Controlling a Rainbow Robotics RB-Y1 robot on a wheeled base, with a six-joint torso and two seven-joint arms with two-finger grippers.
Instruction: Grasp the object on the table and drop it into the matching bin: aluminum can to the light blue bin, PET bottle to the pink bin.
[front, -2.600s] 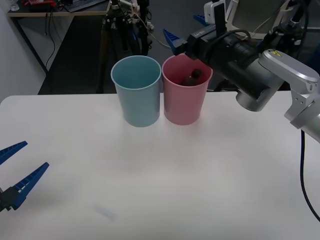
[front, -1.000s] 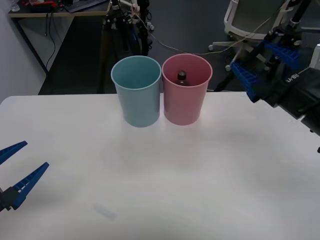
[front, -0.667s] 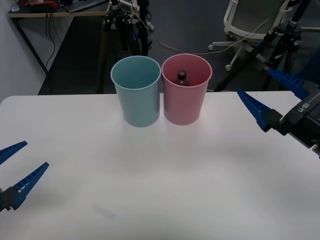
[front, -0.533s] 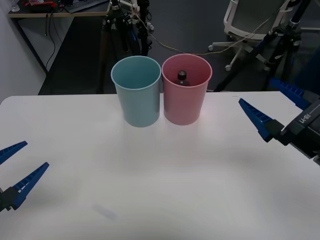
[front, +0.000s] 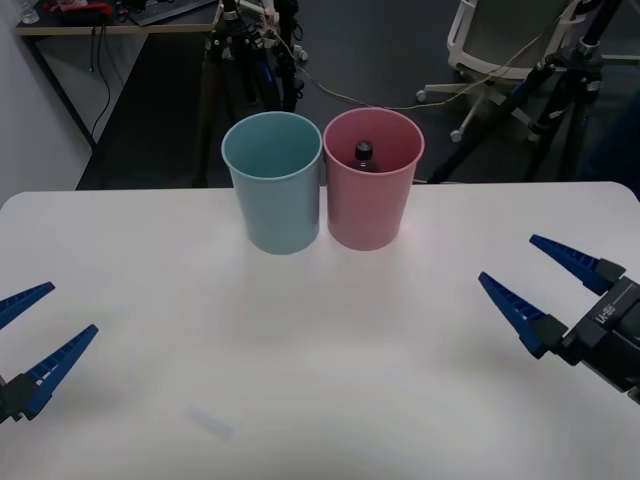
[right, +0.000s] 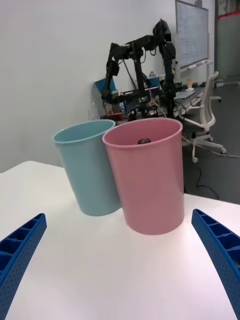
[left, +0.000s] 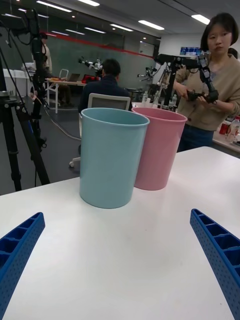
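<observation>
pet bottle (front: 364, 153) now sits inside pink bin (front: 371, 190), dark cap showing. right gripper (front: 551, 283) has pulled back from bin rim to table's (front: 300, 340) right side, fingers spread, empty. left gripper (front: 32, 335) parked low left, also spread. drop looks done.

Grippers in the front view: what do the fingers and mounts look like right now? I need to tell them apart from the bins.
Both the left gripper and the right gripper have two long, tapering, ribbed blue fingers. The right one sits on a black mount with small white lettering; the left one's base is dark too.
</observation>
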